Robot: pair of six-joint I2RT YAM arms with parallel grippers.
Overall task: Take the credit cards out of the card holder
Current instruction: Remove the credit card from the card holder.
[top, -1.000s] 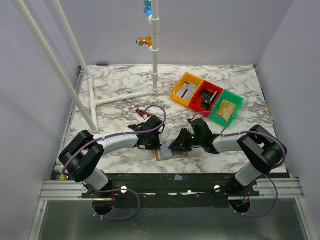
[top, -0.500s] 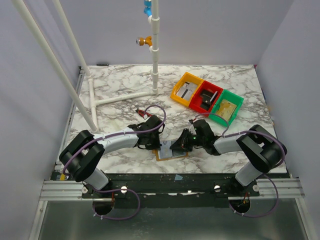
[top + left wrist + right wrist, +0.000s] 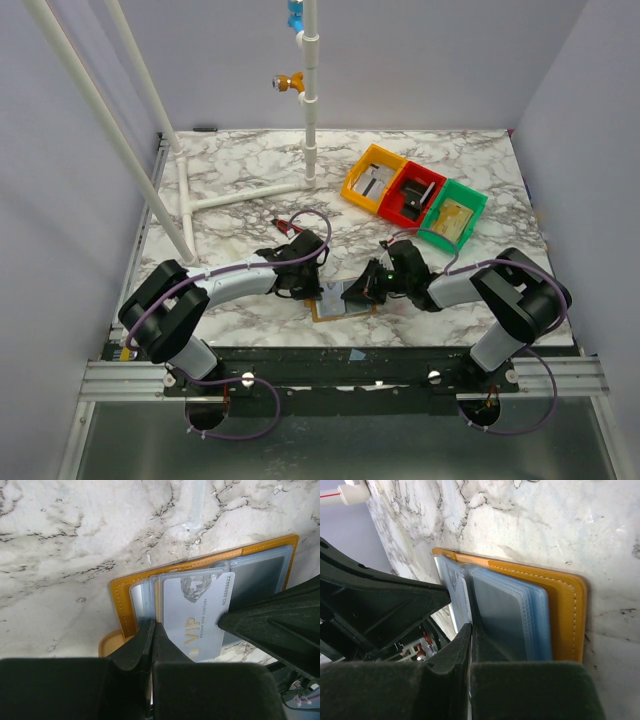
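We see the card holder (image 3: 343,303) lying open and flat on the marble table (image 3: 240,180), close to the front edge, between both grippers. Mustard leather border (image 3: 120,600) shows on the left wrist view, and the same border (image 3: 565,610) on the right wrist view. Its plastic sleeves (image 3: 520,615) are fanned up a bit. One credit card (image 3: 197,615), pale grey with VIP print, sits partly out of a sleeve over the holder's middle. We can't count any others.

Room: there is little table between the holder and the front edge, and bare marble behind it and to the left. The utility knife (image 3: 287,224) lies near, behind the left wrist. The orange bin (image 3: 350,185), red bin (image 3: 392,205) and green bin (image 3: 478,200) sit side by side at back right, and the white pipe frame (image 3: 240,197) at back left.

The left gripper (image 3: 152,627) has its jaws fully together, tips down on the holder's left part by the sleeve edges. We can't tell if anything is pinched. The right gripper (image 3: 470,629) also has its jaws closed, tips at the seam between card and sleeves. One finger touches the card's right edge in the left wrist view, but a grip on the card is unclear.

Both arms lie low, elbows out wide, forearms reaching inward, wrists tipped down at the holder from opposite sides.
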